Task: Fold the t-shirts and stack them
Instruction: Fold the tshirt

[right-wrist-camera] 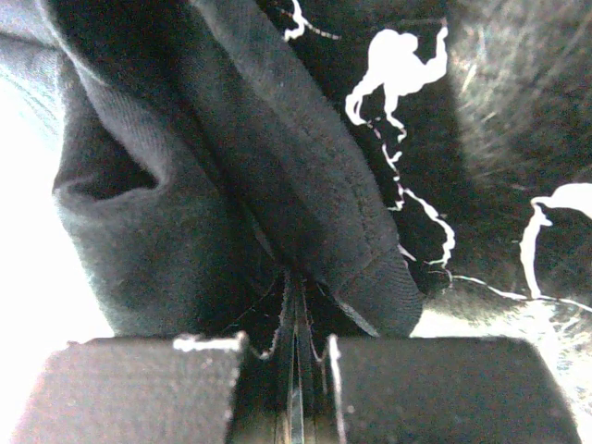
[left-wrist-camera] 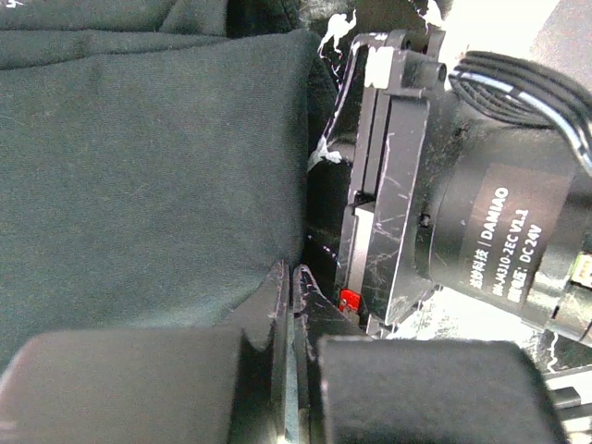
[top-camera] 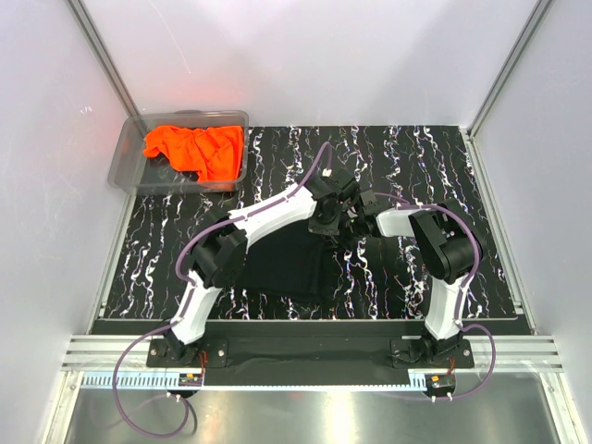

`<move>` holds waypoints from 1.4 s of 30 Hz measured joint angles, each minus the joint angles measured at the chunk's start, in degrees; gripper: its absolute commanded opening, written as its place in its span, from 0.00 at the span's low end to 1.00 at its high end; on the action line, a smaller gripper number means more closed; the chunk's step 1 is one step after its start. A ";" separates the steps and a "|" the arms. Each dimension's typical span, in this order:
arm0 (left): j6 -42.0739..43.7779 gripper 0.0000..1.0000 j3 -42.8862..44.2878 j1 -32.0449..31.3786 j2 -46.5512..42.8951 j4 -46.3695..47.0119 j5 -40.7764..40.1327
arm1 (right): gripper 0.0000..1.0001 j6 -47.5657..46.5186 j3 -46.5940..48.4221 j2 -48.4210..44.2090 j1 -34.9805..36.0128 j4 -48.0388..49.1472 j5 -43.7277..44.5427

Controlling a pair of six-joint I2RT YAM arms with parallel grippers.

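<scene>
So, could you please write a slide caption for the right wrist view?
Right gripper shut on a fold of the black t-shirt, with the marbled table behind.

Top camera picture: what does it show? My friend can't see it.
The left arm and right arm lean over a black t-shirt on a marbled table, their jaws close together near its far right corner. An orange t-shirt lies crumpled in a clear bin at the far left.

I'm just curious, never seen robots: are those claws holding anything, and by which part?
The right claw pinches the black shirt by a hemmed edge. The left claw is shut at the shirt's edge; whether it grips is unclear.
</scene>
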 measured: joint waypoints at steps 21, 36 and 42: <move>0.35 0.57 -7.28 2.16 -7.78 5.14 7.21 | 0.30 -5.84 -2.40 -9.14 -6.51 -10.38 0.20; -2.34 0.59 -26.25 -3.45 -21.11 8.09 10.10 | 0.50 -8.09 8.37 -6.01 -10.84 -11.87 -3.48; -3.34 0.59 -27.26 -4.50 -21.09 9.35 10.03 | 0.50 -8.48 9.79 -1.70 -10.82 -12.33 -4.59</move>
